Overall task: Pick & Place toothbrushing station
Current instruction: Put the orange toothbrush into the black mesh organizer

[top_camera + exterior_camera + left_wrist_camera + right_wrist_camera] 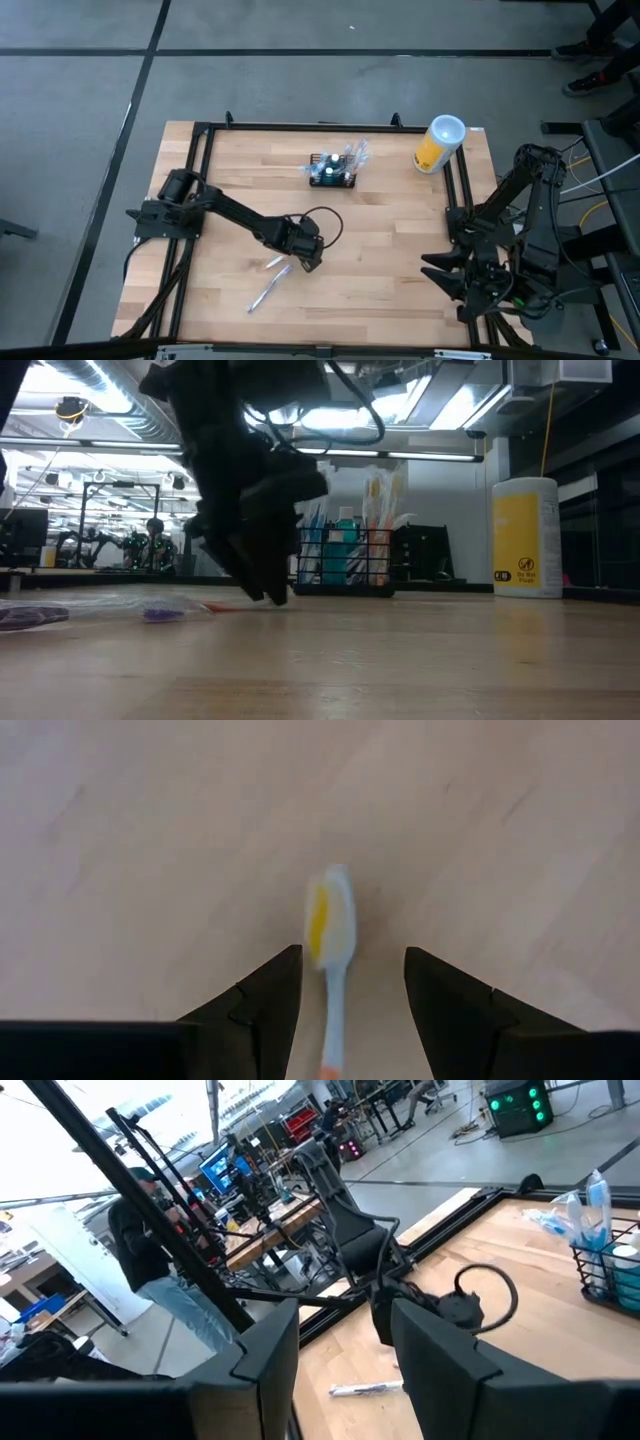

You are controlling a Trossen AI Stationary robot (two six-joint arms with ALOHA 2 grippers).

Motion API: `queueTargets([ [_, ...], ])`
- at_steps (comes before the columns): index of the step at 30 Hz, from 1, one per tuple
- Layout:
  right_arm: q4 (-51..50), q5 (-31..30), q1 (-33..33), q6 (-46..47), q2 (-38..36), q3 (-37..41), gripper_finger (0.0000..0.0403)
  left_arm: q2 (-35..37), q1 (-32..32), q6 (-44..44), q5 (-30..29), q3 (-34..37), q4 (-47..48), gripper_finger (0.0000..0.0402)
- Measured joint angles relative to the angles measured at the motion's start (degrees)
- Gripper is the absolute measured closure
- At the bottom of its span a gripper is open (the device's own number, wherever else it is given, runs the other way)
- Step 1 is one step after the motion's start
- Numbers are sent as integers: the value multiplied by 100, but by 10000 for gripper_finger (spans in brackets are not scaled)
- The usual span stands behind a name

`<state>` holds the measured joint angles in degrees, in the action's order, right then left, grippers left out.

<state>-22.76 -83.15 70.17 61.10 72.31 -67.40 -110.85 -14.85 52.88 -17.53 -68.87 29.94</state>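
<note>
Toothbrushes lie loose on the wooden table (pixel 400 250): one with a pale blue handle and yellow bristles (pixel 330 935) sits on the wood between the fingers of the left gripper (pixel 308 262), which is low over the middle of the table with its jaws apart and nothing held. Another wrapped toothbrush (pixel 268 292) lies nearer the front edge, just beside the gripper.

At the back of the table stands the black wire-mesh caddy (pixel 333 177), upright, with several wrapped toothbrushes and a small teal bottle standing inside it. Off to its right, well apart, is a yellow canister (pixel 437 146) with a white lid; its label carries a round prohibition symbol and a short line of print too small to read.

At the table's right front corner, the right gripper (pixel 440 272) waits with its fingers spread and empty.

Beyond the table, a person in a dark jacket and jeans (pixel 150 1255) stands among workbenches and monitors.
</note>
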Motion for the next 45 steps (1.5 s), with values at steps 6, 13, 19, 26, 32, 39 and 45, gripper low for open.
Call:
queueTargets([
  [6,4,-231,123,-1,0,0,239,-79,-39,157,49,1,43,230],
  [13,4,-343,173,-2,0,0,239,-291,-27,455,243,-21,85,303],
  [19,7,-343,173,-2,0,0,239,-231,43,494,510,-12,-13,388],
  [26,13,-341,173,-4,0,0,239,285,66,289,500,41,-716,395],
  [32,26,-428,173,-47,11,0,239,966,117,16,-410,14,-2091,397],
  [39,8,-492,173,-66,35,0,239,1299,183,-1199,-2316,8,-3813,398],
  [45,7,-494,173,-21,35,0,239,1098,600,-3526,-3108,8,-6548,398],
])
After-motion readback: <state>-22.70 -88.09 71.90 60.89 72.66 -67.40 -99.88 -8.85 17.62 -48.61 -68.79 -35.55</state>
